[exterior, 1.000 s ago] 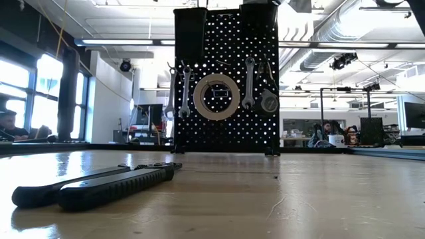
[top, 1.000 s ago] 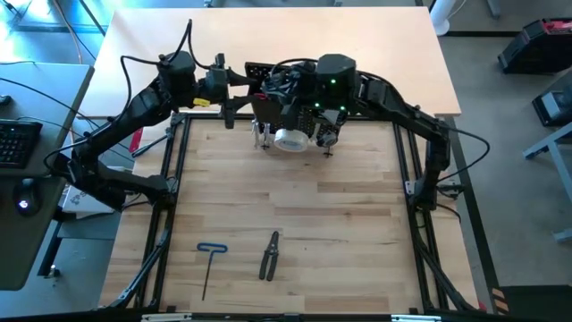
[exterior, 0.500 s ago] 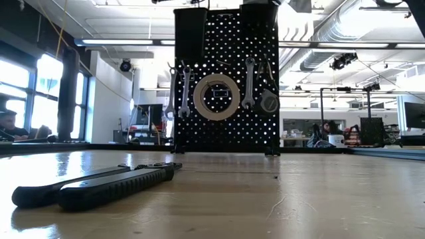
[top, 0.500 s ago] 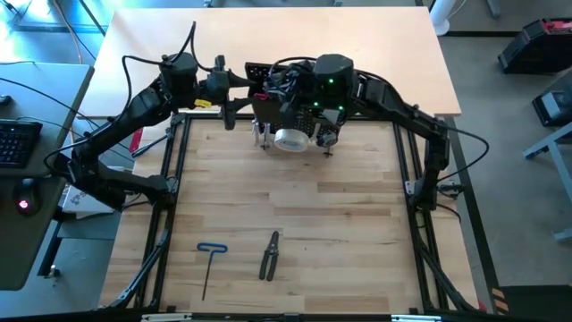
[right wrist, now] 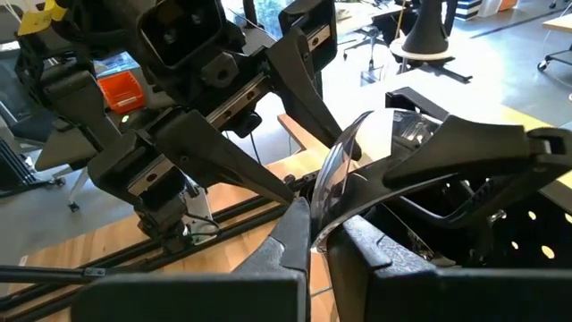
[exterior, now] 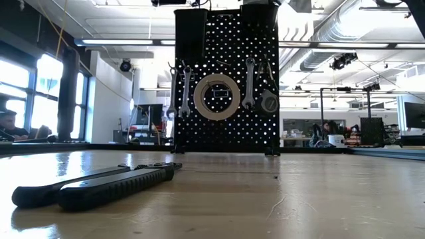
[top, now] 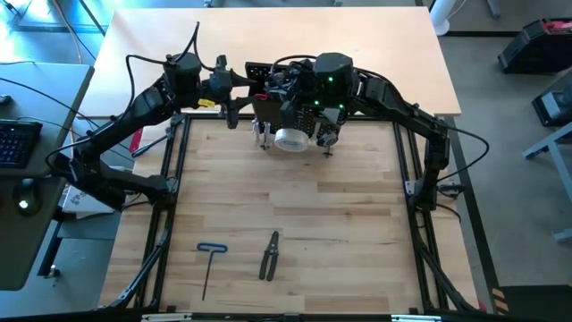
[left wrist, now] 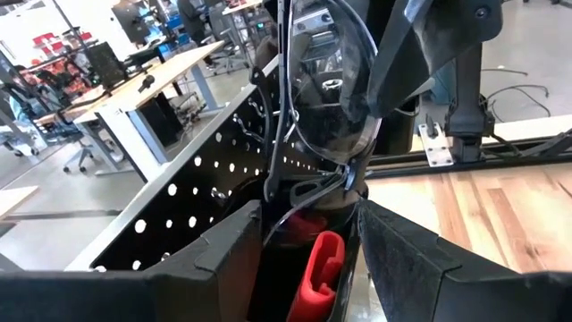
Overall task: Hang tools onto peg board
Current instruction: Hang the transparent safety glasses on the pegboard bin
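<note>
Nearest you, by the counter's (top: 295, 206) near edge, the dark-handled pliers (top: 269, 255) lay flat, and the blue T-handle hex key (top: 210, 265) lay just beside them toward the near left corner; neither was touched by an arm. From the low view those pliers (exterior: 93, 186) stretched across the foreground. Farther back, at the middle of the far edge, your peg board (exterior: 226, 79) stood upright on its legs, with two silver wrenches (exterior: 178, 89) hanging at its left, the tape roll (exterior: 216, 96) in the centre, and a third wrench (exterior: 249, 82) to its right. A black bin (exterior: 190, 34) sat at the board's upper left. Both of your arms met over the top of the board. Your right claw (right wrist: 317, 234) was pinched shut on the clear lens of the safety glasses (right wrist: 344, 165), holding them above the board. Your left claw (left wrist: 308, 224) faced it from the left with its fingers (left wrist: 228, 246) partly open, the glasses (left wrist: 326, 98) hanging between and just beyond them, and a red-handled tool (left wrist: 317, 273) showing in the bin below. From overhead the left claw (top: 241, 85) and right claw (top: 284, 89) were close together at the board's top edge.
</note>
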